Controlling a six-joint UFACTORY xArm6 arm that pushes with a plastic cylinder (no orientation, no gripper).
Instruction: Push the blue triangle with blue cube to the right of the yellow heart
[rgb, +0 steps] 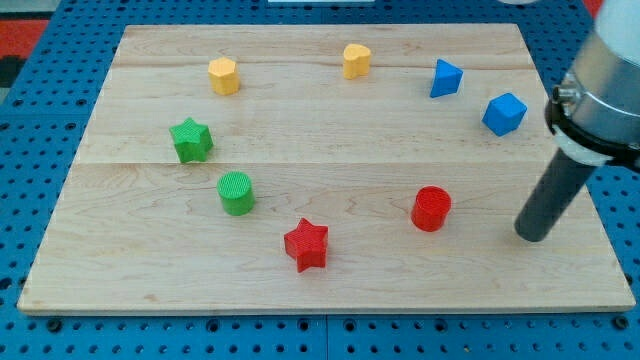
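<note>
The yellow heart (356, 60) sits far on the counter (300, 130), the blue triangle (445, 78) right of it, the blue cube (504, 113) just beyond. My tip (532, 236) (a bare rod, no claw to part or close) rests near the cube's near right side, well apart from it.

My tip (533, 236) rests on the worktop (330, 290) at the view's right, below blue cube (504, 113); blue triangle (445, 78) lies right of yellow heart (356, 60).

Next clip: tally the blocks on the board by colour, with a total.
Yellow: 2, hexagon and heart
Blue: 2, triangle and cube
Green: 2, star and cylinder
Red: 2, star and cylinder
Total: 8
</note>
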